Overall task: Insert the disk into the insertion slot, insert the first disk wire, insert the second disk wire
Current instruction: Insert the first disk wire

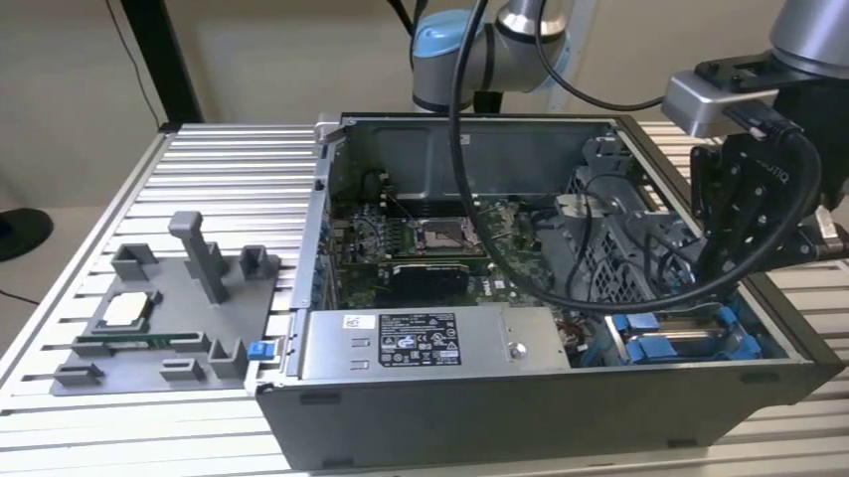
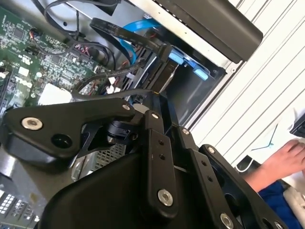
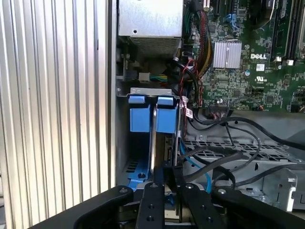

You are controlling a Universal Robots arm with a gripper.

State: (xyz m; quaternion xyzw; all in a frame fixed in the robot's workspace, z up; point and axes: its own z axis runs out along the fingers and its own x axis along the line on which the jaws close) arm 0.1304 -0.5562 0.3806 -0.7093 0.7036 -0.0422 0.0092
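Here, in the first wrist view, your gripper [image 3: 164, 172] hangs close to the insertion slot [image 3: 150, 90], and you cannot tell how its jaws stand; two blue carrier fronts sit side by side in that slot, the disk [image 3: 167, 116] being the one nearer the motherboard [image 3: 248, 71], on edge inside. The second wrist view adds one blue flat cable [image 2: 140, 24] beside the disk and, beyond the case [image 2: 219, 24], one person's hand [image 2: 286, 155]. The exterior view gives one silver power-supply box [image 1: 424, 343] and, farther off, one grey fixture tray [image 1: 159, 318].
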